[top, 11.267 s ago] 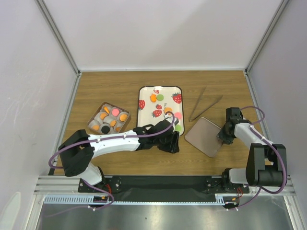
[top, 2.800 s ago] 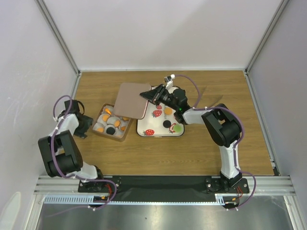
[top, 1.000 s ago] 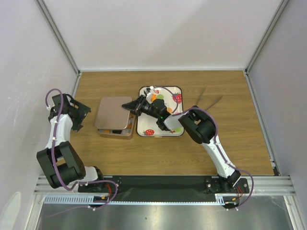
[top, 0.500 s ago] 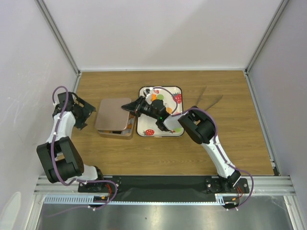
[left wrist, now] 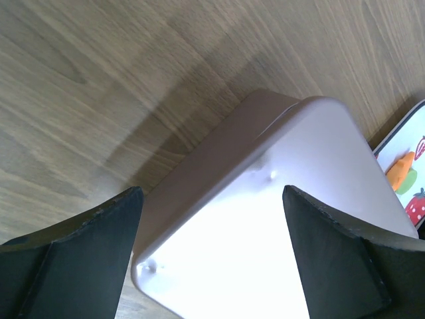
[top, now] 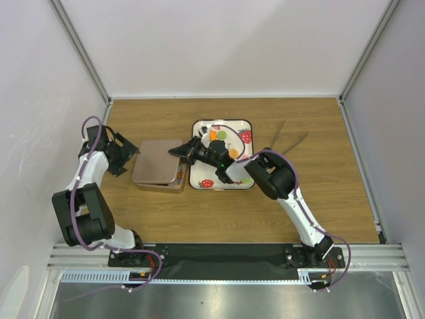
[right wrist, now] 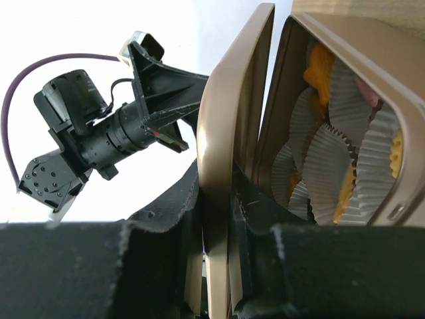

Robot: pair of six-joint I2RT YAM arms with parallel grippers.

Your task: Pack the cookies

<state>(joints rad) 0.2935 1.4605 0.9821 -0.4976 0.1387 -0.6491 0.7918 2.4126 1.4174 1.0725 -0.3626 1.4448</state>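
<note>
A tan box (top: 159, 184) stands left of centre, and a tan lid (top: 155, 161) lies tilted over it. My right gripper (top: 180, 151) is shut on the lid's right edge; the right wrist view shows the lid (right wrist: 229, 133) pinched edge-on between the fingers, with the box (right wrist: 372, 60) behind it holding cookies (right wrist: 319, 66) in white paper cups. My left gripper (top: 126, 154) is open at the lid's left edge, and in the left wrist view (left wrist: 211, 193) the lid (left wrist: 279, 226) lies between the spread fingers. A few orange and green cookies (top: 212, 136) lie on the strawberry tray (top: 247, 126).
Metal tongs (top: 284, 147) lie on the wooden table right of the tray. The tray's corner shows in the left wrist view (left wrist: 406, 159). White walls enclose the table on three sides. My left arm (right wrist: 99, 139) shows beyond the lid in the right wrist view.
The right gripper carried the lid from the right side across and lowered it over the box. The left gripper moved left to the lid's left edge.
</note>
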